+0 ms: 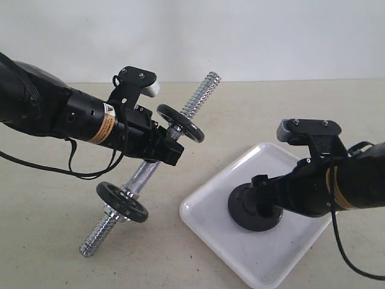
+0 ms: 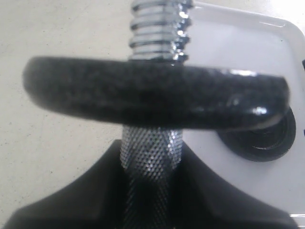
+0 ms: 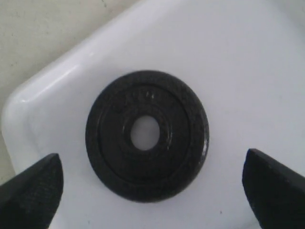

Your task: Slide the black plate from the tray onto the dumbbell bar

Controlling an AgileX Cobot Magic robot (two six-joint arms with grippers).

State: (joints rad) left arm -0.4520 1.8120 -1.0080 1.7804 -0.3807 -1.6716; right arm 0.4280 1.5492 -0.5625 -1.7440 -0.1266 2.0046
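So far only the preparation is done. Our left gripper (image 1: 163, 152) is clamped on the knurled middle of the short chrome dumbbell bar (image 1: 201, 96), holding it tilted. The matte-black round plate (image 3: 112, 138) lies flat in the glossy white tray (image 1: 264, 265); our right gripper (image 3: 152, 188) hangs over it, jaws wide apart, gripping nothing. Picking and sliding it remain.

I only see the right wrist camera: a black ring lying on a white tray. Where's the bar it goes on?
Observer: The dumbbell bar is off the tray, to its left in the exterior view, held at a slant by the left tool.
Child: Is it gripped?
Observer: The left wrist view shows its fingers closed around the knurled middle.
Child: Is an end free?
Observer: Yes, the upper threaded end sticks out bare past a mounted disc.
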